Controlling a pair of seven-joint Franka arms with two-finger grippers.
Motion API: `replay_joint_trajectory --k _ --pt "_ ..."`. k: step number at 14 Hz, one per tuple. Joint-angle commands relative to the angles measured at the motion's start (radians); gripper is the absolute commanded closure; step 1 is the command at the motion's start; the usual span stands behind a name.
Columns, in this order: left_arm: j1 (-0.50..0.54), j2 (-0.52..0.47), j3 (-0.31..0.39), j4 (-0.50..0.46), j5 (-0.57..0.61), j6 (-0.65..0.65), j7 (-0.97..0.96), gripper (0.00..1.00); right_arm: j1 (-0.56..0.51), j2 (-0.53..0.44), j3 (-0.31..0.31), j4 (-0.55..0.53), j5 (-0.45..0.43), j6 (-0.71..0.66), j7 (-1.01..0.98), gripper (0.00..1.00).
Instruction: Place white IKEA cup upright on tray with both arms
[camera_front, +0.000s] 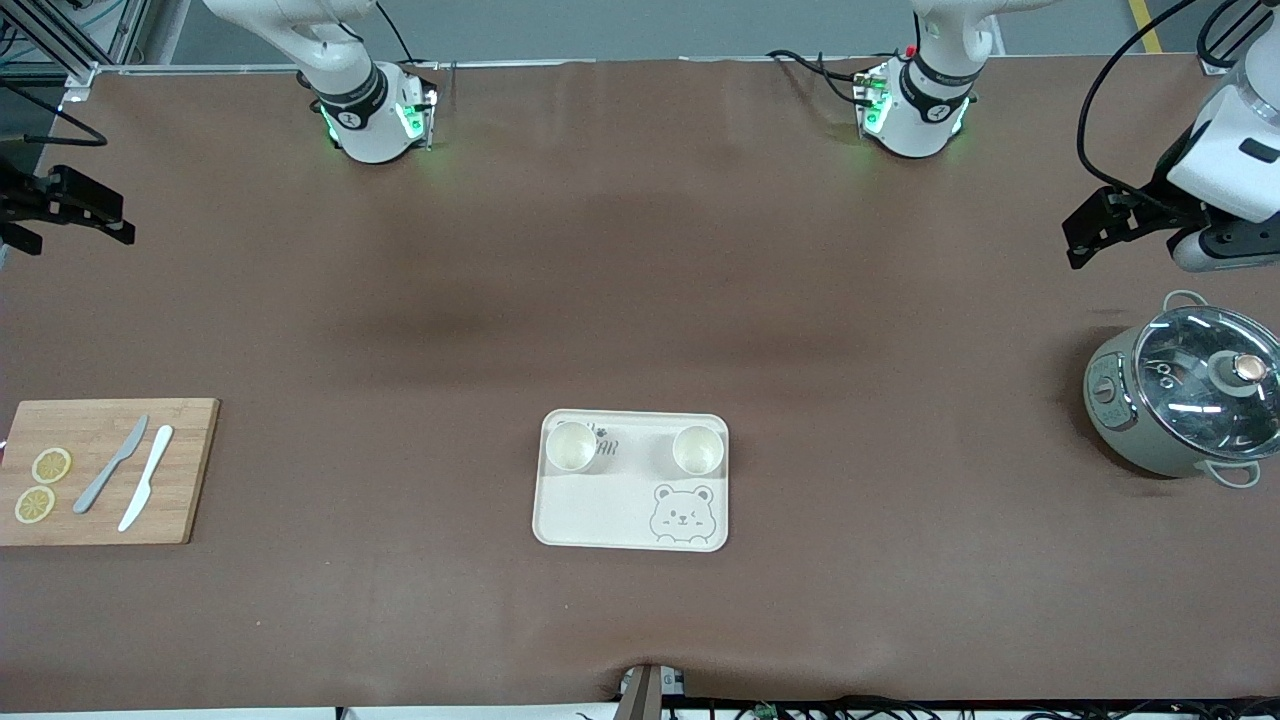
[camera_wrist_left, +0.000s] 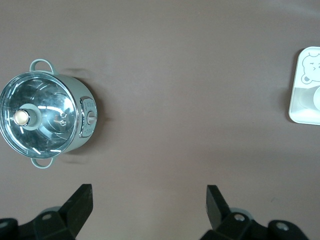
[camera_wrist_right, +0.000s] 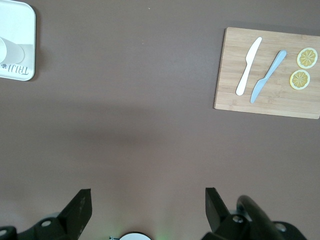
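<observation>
The cream-white tray (camera_front: 600, 510) with the bear face lies in the middle of the table, near the front camera. Two white cups stand upright on it, one (camera_front: 571, 446) toward the right arm's end and one (camera_front: 698, 449) toward the left arm's end. My left gripper (camera_front: 1075, 240) is open and empty over bare table at the left arm's end; its own view (camera_wrist_left: 148, 200) shows the tray's edge (camera_wrist_left: 300, 107). My right gripper (camera_front: 118, 222) is open and empty over bare table at the right arm's end; its own view (camera_wrist_right: 148, 202) shows a tray corner (camera_wrist_right: 20, 30).
A grey-green pot with a glass lid (camera_front: 1185, 395) stands at the left arm's end, also in the left wrist view (camera_wrist_left: 45, 120). A wooden cutting board (camera_front: 190, 480) with two knives and two lemon slices lies at the right arm's end, also in the right wrist view (camera_wrist_right: 230, 95).
</observation>
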Motion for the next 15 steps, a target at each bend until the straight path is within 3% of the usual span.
replay_joint_trajectory --k 1,15 --pt "-0.001 0.007 -0.006 0.023 0.008 -0.016 0.008 0.00 -0.020 -0.011 0.012 -0.002 -0.016 -0.006 -0.002 0.00" --pt "0.014 0.013 -0.003 0.022 -0.058 -0.016 0.001 0.00 -0.023 -0.011 0.012 -0.002 -0.013 -0.009 -0.002 0.00"
